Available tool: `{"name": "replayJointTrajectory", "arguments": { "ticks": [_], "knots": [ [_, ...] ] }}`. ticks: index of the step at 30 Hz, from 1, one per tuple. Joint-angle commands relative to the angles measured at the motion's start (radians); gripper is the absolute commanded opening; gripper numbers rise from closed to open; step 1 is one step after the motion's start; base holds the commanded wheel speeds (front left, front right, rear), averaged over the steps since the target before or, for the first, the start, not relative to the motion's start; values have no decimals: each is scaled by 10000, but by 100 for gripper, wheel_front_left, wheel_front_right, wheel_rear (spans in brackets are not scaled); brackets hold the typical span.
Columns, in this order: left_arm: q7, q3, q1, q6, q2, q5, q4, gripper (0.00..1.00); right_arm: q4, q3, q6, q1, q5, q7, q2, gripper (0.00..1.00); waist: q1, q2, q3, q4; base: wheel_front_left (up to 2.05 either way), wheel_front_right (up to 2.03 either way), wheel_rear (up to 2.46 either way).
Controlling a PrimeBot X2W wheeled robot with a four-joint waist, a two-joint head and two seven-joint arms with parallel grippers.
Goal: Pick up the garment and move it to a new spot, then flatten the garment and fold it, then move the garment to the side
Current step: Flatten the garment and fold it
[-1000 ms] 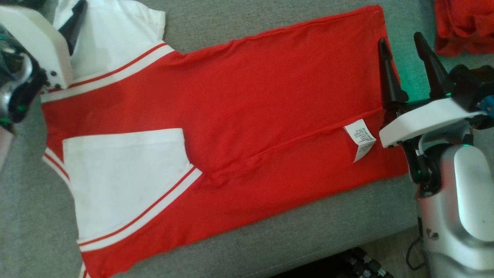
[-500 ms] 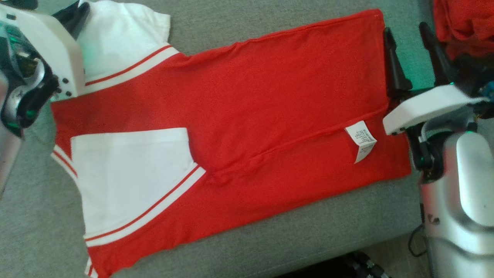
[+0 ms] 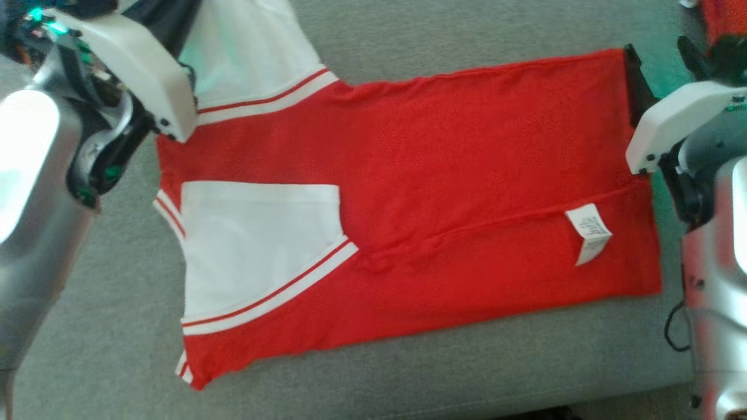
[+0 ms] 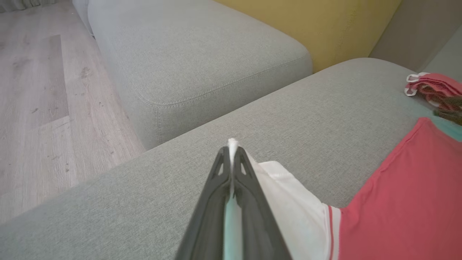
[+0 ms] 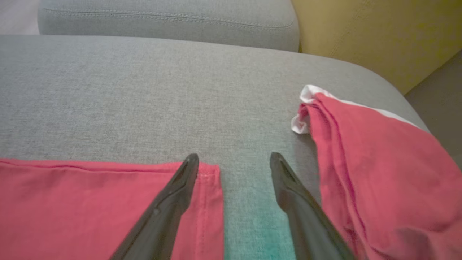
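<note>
Garment point(image 3: 437, 175): red body, white sleeves with red stripes. It lies flat on the grey sofa seat point(image 3: 467, 361), lengthwise across the head view, with the hem toward your right arm and the sleeves toward your left. A fold edge runs along the body from the near sleeve to the hem, and a white care label point(image 3: 589, 233) shows beside it, close to the hem.

Near sleeve point(image 3: 257, 245): folded in, lying on the red body.
Far sleeve point(image 3: 251, 58): sticks out past the body at the upper left of the head view.

Left tool point(image 4: 231, 151): your fingers are pressed together on the white edge of the far sleeve. A sliver of white cloth shows past the tips in the left wrist view.

Right tool point(image 5: 234, 160): your fingers are spread wide and hold nothing. One finger sits over the far hem corner of the garment, the other over bare sofa just beside the hem. Contact with the cloth: cannot tell.

Second red-and-white bundle point(image 5: 361, 162): on the sofa beside the right tool, apart from the garment.

Surroundings: yellow cushion point(image 5: 379, 36) behind the seat, wooden floor point(image 4: 36, 108) past the sofa.
</note>
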Motion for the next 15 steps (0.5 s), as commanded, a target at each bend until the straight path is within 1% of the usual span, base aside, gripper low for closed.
{"name": "replayJointTrajectory", "arguments": {
  "ticks": [1,6,9,10,11,12,13,14,15],
  "knots": [
    [-110,335,-180,-28,263,92,-440,0,-75,199,-7,-334,52,143,-153,100,1,0,36,260,0,0,0],
    [-270,245,-77,13,143,120,-682,0,766,553,-7,-789,466,733,-374,100,1,0,138,480,0,0,0],
    [-330,225,-36,17,116,114,-686,0,1055,652,-7,-918,619,940,-463,100,1,0,141,529,0,0,0],
    [-358,217,-17,19,103,108,-674,0,1199,685,-7,-971,703,1057,-496,85,1,0,134,550,0,0,0],
    [-385,212,2,21,88,96,-656,0,1352,711,-7,-1005,785,1202,-519,57,1,0,123,568,0,0,0],
    [-407,203,17,19,75,87,-637,0,1467,758,-7,-1039,882,1312,-539,37,1,0,110,586,0,0,0],
    [-429,196,28,15,61,73,-614,0,1547,760,-7,-1071,974,1365,-557,29,1,0,94,602,0,0,0],
    [-451,193,39,11,55,61,-592,0,1622,766,-7,-1092,1024,1427,-577,13,1,0,75,611,0,0,0],
    [-471,190,53,5,58,51,-570,0,1685,753,-7,-1103,1061,1485,-587,1,1,0,48,613,0,0,0]
  ]
}}
